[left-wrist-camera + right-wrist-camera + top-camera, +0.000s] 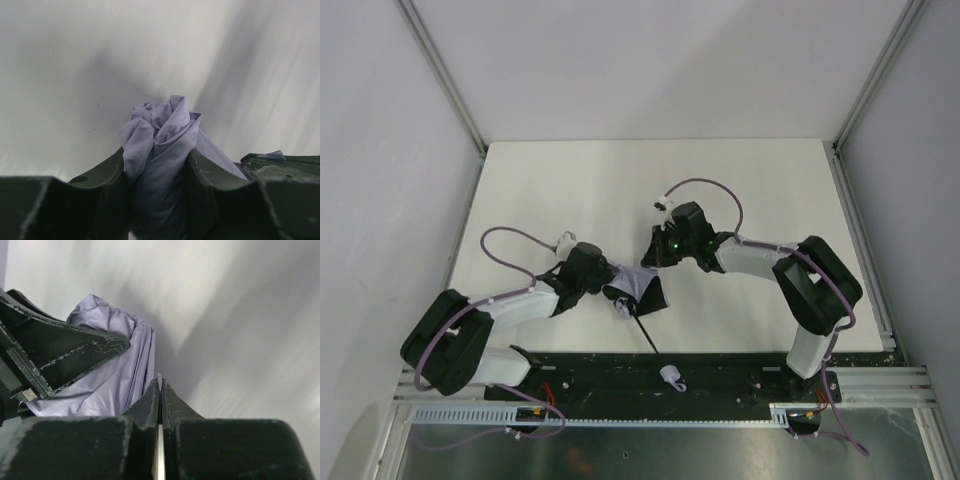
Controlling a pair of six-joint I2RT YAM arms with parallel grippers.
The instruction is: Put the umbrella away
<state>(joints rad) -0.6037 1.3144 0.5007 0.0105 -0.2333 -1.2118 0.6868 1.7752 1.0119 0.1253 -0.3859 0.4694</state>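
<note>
Left pincer (156,165) clenched around the umbrella's (165,125) bunched lavender cloth.
Its small handle (670,377) lies nearest, on the black base rail (740,372); the thin shaft (644,335) slants up to the cloth on the white table (570,190); the right pincer (159,390), pressed shut, sits just beside it.

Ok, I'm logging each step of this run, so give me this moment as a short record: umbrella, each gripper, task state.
umbrella: lavender canopy bunched into a loose bundle
shaft: black, extended, pointing toward the near edge
handle: over the black base plate, between the arm bases
left gripper: closed on the bunched canopy
right gripper: shut, close beside the canopy; contact unclear
task state: not put away; shaft not collapsed
</note>
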